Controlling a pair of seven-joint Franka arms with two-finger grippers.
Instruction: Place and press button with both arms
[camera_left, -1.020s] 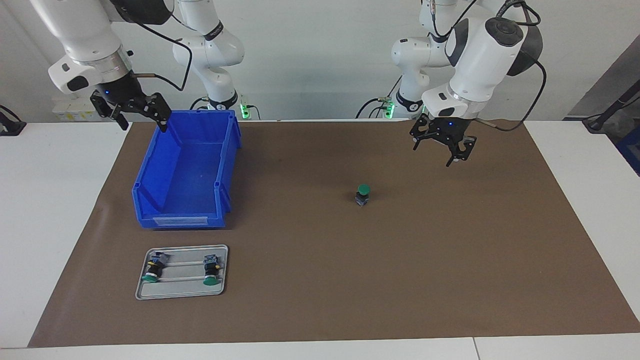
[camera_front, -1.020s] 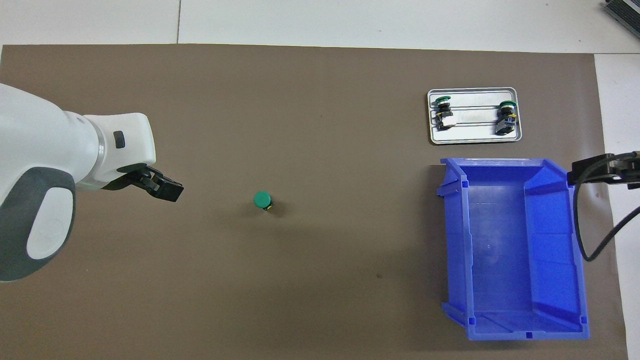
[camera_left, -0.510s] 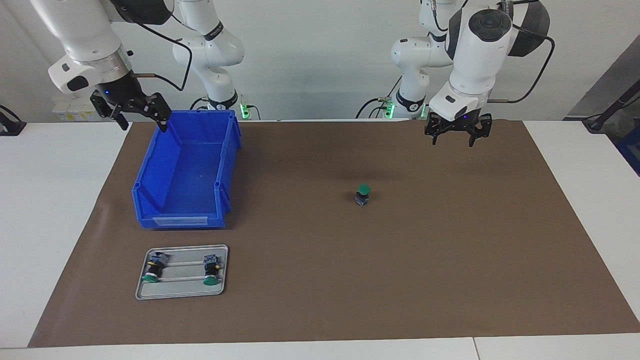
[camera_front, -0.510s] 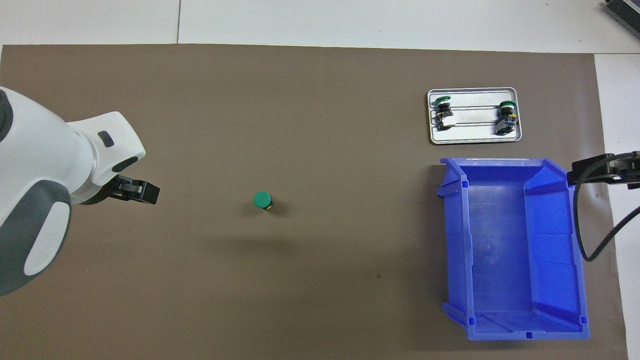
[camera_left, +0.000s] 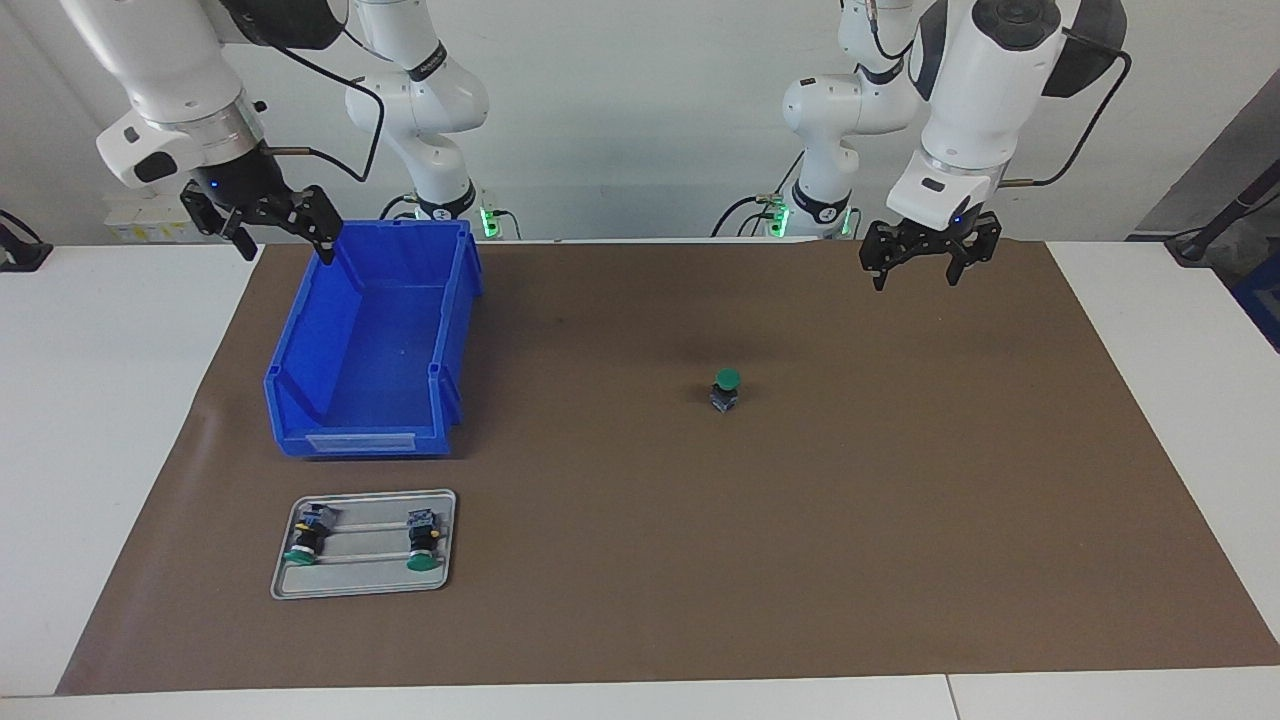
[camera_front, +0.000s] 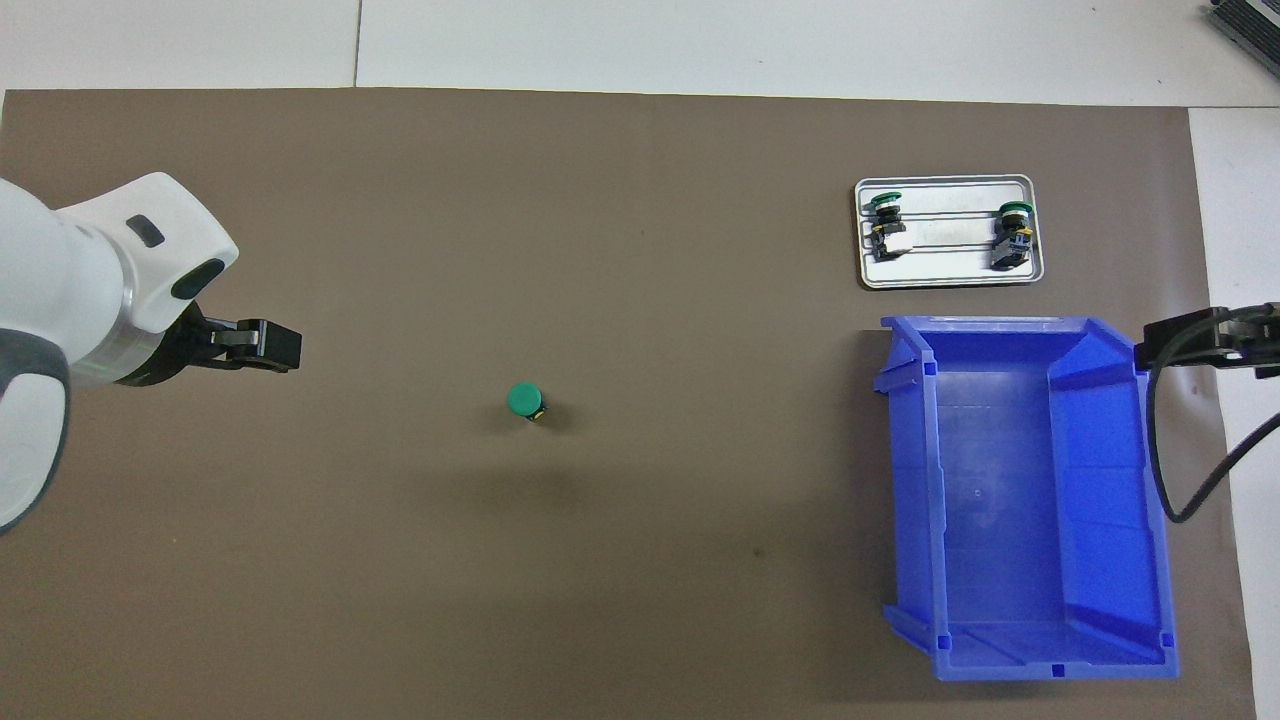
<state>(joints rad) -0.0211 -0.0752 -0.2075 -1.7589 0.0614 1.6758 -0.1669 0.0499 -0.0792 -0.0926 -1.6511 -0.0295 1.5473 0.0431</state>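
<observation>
A button (camera_left: 727, 388) with a green cap stands upright, cap up, alone on the brown mat near the table's middle; it also shows in the overhead view (camera_front: 524, 401). My left gripper (camera_left: 916, 273) is open and empty, up in the air over the mat toward the left arm's end of the table, well apart from the button; it also shows in the overhead view (camera_front: 266, 345). My right gripper (camera_left: 284, 246) is open and empty, raised by the blue bin's corner near the right arm's base, and waits there; only part of it shows in the overhead view (camera_front: 1195, 340).
A blue bin (camera_left: 300, 345) (camera_front: 905, 480) stands empty toward the right arm's end. A grey metal tray (camera_left: 365, 577) (camera_front: 950, 268), farther from the robots than the bin, holds two more green-capped buttons lying on their sides. The brown mat (camera_left: 700, 560) covers the table's middle.
My left gripper has turned and drawn back from the button, rising and moving toward the left arm's end of the table. The button and the right arm have not moved.
</observation>
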